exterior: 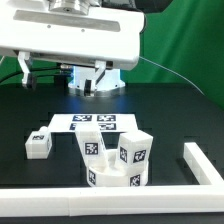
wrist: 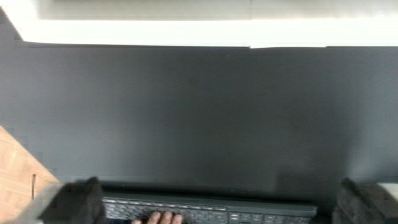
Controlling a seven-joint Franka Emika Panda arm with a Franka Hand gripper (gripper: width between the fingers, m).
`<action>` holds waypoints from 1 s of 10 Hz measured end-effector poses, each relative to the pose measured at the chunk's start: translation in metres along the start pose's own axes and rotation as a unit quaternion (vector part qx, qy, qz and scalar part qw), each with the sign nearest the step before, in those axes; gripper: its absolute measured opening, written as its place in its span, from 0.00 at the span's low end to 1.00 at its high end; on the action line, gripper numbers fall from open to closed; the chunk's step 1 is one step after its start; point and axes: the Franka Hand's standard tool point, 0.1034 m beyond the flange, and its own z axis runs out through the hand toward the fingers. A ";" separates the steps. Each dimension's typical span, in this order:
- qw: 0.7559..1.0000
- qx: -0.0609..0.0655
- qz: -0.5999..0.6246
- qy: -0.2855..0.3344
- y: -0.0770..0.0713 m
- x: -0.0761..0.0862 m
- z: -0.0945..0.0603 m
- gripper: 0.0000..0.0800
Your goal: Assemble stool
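The stool's round white seat (exterior: 104, 179) lies upside down near the front of the black table, with tagged block legs (exterior: 133, 153) standing upright in it. One more tagged leg (exterior: 38, 145) lies loose on the exterior view's left. My gripper (exterior: 96, 80) hangs high over the front of the table, far from the parts. In the wrist view the gripper (wrist: 222, 200) is open and empty, with its dark fingers (wrist: 71, 200) wide apart. No stool part shows in the wrist view.
The marker board (exterior: 95, 122) lies flat behind the stool. A long white L-shaped bar (exterior: 200, 165) runs along the front and the exterior view's right. In the wrist view a white strip (wrist: 143, 25) edges the black table, and a keyboard (wrist: 267, 210) with a hand on it lies beyond.
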 end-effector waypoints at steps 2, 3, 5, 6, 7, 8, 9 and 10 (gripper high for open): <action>0.999 0.013 0.003 -0.049 0.007 -0.018 0.008 0.81; 0.994 0.027 0.009 -0.106 0.020 -0.034 0.013 0.81; 0.979 0.047 0.006 -0.197 0.045 -0.051 0.014 0.81; 0.967 0.053 0.007 -0.248 0.054 -0.063 0.012 0.81; 0.957 0.052 0.012 -0.285 0.060 -0.066 0.012 0.81; 0.947 0.057 0.013 -0.315 0.055 -0.066 0.011 0.81; 0.940 0.062 0.011 -0.335 0.053 -0.066 0.012 0.81; 0.926 0.069 0.015 -0.371 0.050 -0.070 0.010 0.81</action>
